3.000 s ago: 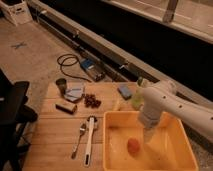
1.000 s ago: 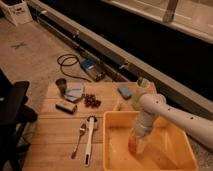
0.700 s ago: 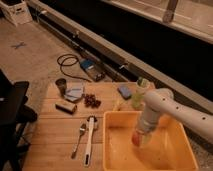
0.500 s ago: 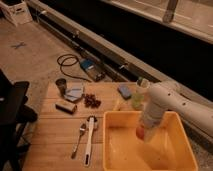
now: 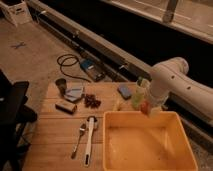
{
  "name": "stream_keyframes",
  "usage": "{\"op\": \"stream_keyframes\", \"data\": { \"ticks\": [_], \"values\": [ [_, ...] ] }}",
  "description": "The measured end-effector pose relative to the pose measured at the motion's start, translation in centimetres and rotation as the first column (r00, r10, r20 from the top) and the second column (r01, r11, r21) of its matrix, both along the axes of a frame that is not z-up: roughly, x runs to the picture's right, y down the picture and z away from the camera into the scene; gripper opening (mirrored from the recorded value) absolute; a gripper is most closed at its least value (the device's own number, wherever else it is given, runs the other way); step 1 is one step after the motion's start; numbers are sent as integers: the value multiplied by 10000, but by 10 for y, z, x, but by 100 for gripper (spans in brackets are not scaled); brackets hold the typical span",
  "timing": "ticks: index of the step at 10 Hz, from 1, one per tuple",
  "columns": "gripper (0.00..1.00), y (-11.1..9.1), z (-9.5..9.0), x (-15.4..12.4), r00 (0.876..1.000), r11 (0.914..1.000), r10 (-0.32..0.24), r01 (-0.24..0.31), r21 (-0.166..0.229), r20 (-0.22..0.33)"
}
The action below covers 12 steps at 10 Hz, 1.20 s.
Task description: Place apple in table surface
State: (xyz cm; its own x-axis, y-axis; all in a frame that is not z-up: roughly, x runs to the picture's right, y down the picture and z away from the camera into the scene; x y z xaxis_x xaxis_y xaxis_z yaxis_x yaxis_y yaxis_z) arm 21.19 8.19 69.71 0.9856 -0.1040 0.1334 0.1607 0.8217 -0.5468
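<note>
In the camera view, the yellow bin (image 5: 145, 147) now shows a bare floor. Three seconds ago the apple (image 5: 144, 106) lay on that floor, and a second ago the arm was reaching down into the bin towards it. Now the fruit shows only as a small orange-red patch at the tip of the gripper (image 5: 147, 108), which is raised to the level of the bin's far rim, just over that edge. The apple has come up with the gripper, so I judge the gripper to be clenched around it, though the white arm (image 5: 170, 80) covers most of the fingers. That would mean the pick is done and the carry has begun, with the placing still to come. The table surface (image 5: 55, 127) lies to the left of the bin. It holds grapes (image 5: 91, 101) off the bin's far left corner and a spoon (image 5: 79, 139) beside its left wall. A pale green cup (image 5: 138, 94) stands just behind the bin's far rim, close to the gripper, and could get knocked on a sideways move.
</note>
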Motion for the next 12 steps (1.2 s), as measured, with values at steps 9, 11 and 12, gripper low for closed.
{"op": "stream_keyframes", "data": {
  "ticks": [9, 11, 12],
  "values": [
    [0, -35, 42, -104, 9709, 9908, -1298, 1191, 641, 2013],
    [0, -35, 42, -102, 9716, 9911, -1272, 1168, 633, 1993],
    [0, -35, 43, -104, 9711, 9910, -1287, 1183, 631, 2012]
  ]
}}
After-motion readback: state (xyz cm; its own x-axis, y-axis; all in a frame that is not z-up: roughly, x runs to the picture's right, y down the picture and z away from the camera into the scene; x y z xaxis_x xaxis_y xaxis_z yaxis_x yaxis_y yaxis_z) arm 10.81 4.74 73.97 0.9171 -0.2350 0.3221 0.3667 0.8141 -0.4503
